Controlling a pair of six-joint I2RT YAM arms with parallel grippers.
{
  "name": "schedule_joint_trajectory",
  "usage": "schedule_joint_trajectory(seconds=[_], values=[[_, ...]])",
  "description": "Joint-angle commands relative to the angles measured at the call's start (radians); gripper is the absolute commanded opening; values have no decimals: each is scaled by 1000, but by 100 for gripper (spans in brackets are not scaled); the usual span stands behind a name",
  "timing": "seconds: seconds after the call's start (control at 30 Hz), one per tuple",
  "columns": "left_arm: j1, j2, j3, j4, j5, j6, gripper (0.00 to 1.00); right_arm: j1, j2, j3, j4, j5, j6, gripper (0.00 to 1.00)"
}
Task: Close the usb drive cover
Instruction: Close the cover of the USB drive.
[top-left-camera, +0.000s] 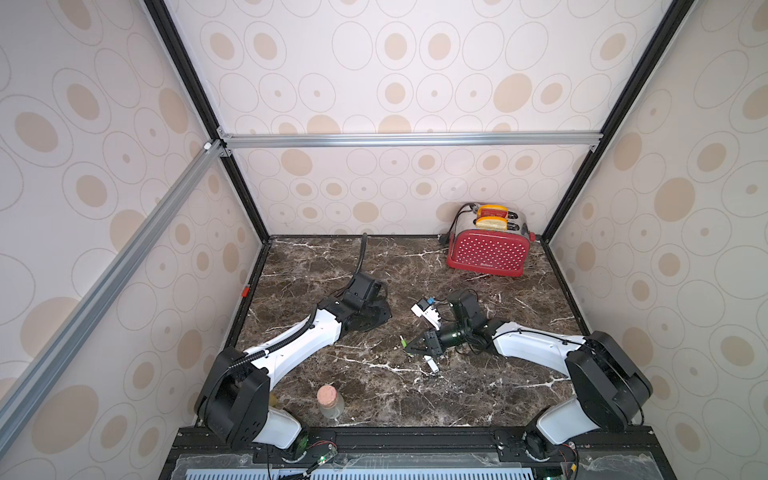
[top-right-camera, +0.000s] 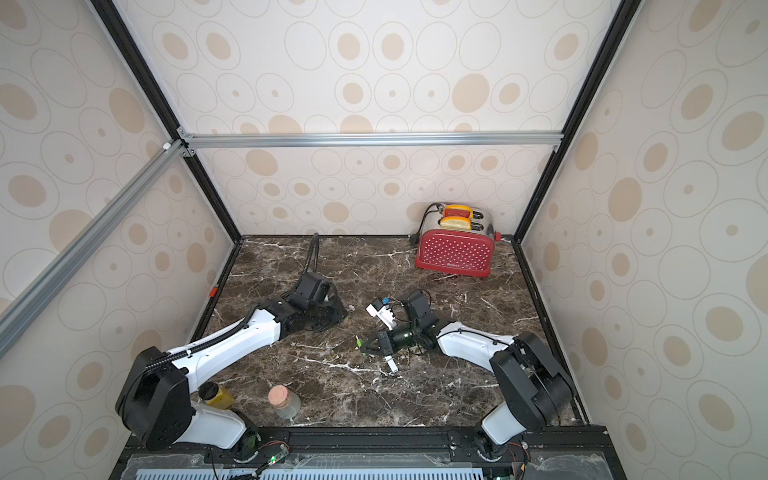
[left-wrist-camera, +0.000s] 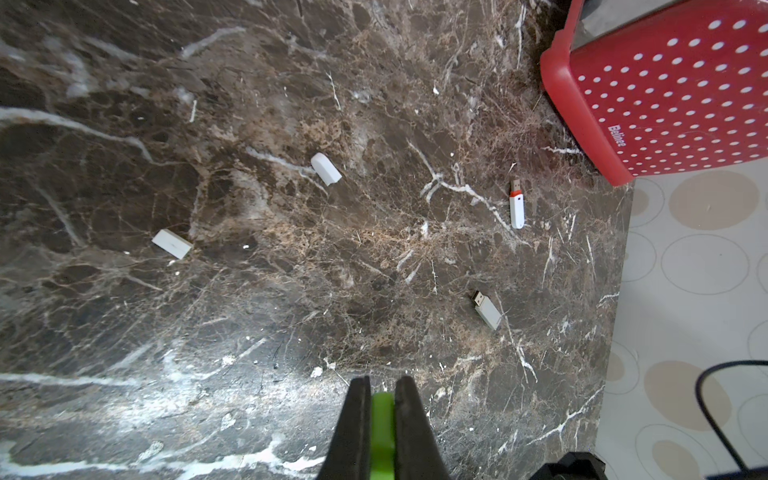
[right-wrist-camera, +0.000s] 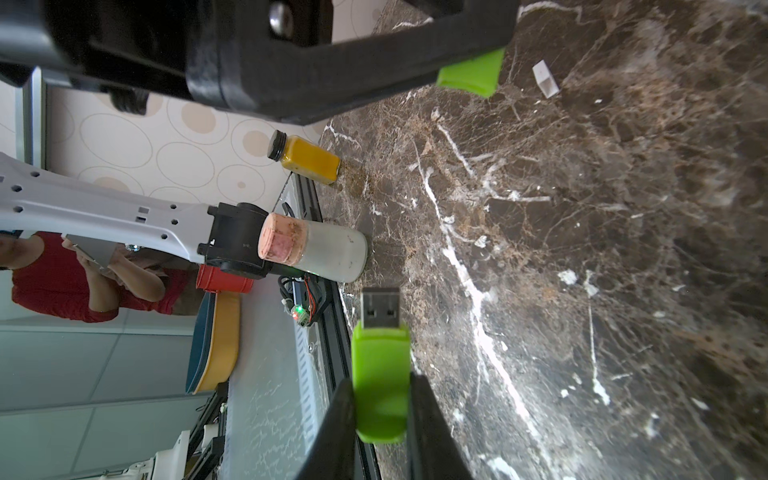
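My right gripper (right-wrist-camera: 382, 380) is shut on a green usb drive (right-wrist-camera: 380, 357), and the drive's metal plug (right-wrist-camera: 381, 307) sticks out bare beyond the fingertips. In both top views this gripper (top-left-camera: 409, 347) hangs low over the middle of the marble table. My left gripper (left-wrist-camera: 382, 384) is shut on a small green cover (left-wrist-camera: 382, 424). The right wrist view shows that cover (right-wrist-camera: 469, 77) at the tip of the left fingers, apart from the plug. In the top views the left jaws are hidden under the wrist.
A red dotted toaster (top-left-camera: 488, 249) stands at the back right. A cork-stoppered jar (top-left-camera: 330, 401) and a yellow jar (top-right-camera: 216, 395) stand near the front edge. Loose white caps (left-wrist-camera: 326, 168) (left-wrist-camera: 171, 244) and two other drives (left-wrist-camera: 516, 205) (left-wrist-camera: 486, 311) lie on the marble.
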Motion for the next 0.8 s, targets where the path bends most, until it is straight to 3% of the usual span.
schedule_joint_trajectory(seconds=[0.0, 0.77], values=[[4, -25, -6, 32, 14, -1, 0, 5, 31, 31, 31, -29, 0, 0], [-52, -56, -43, 58, 8, -13, 0, 6, 132, 106, 33, -53, -11, 0]])
